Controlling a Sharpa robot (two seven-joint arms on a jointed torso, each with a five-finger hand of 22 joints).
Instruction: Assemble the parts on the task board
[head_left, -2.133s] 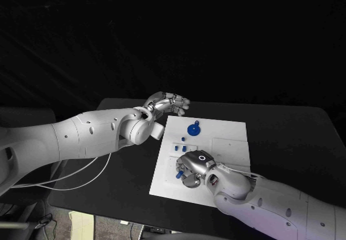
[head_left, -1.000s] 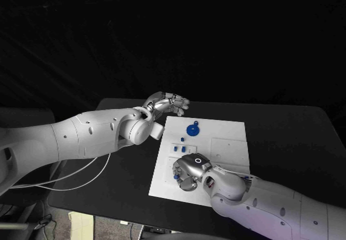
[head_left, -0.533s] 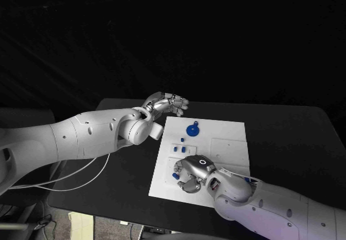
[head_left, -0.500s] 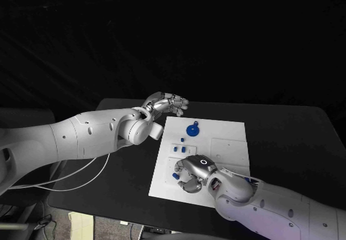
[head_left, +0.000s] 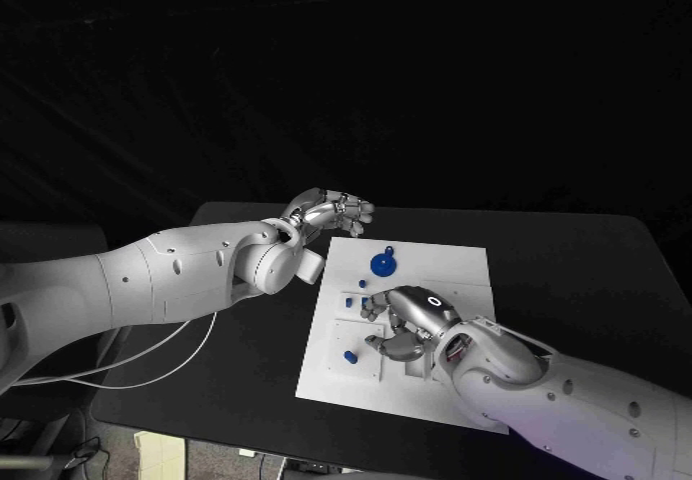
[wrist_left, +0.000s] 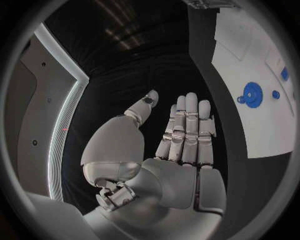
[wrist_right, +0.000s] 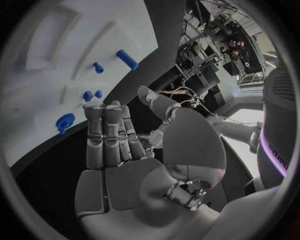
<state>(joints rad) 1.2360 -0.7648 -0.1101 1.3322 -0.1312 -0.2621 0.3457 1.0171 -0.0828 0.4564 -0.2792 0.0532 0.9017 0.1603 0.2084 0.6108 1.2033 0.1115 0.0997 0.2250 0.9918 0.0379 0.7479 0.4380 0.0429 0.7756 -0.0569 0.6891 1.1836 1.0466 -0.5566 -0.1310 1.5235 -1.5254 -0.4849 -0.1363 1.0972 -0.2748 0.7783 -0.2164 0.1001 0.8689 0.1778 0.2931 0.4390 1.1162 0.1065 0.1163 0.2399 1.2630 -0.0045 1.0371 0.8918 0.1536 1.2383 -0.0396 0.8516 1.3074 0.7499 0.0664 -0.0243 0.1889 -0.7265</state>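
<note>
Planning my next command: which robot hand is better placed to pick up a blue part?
Right robot hand: it hovers over the task board, empty, near the blue part. Left robot hand sits off the board's far corner.

Left hand (head_left: 330, 210) raised, fingers straight; right hand (head_left: 402, 318) empty, fingers apart

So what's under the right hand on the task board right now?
The right hand hovers over the middle of the task board. White recessed plate shows around it, with a small blue part beside it. Whatever lies directly beneath the palm is covered.
</note>
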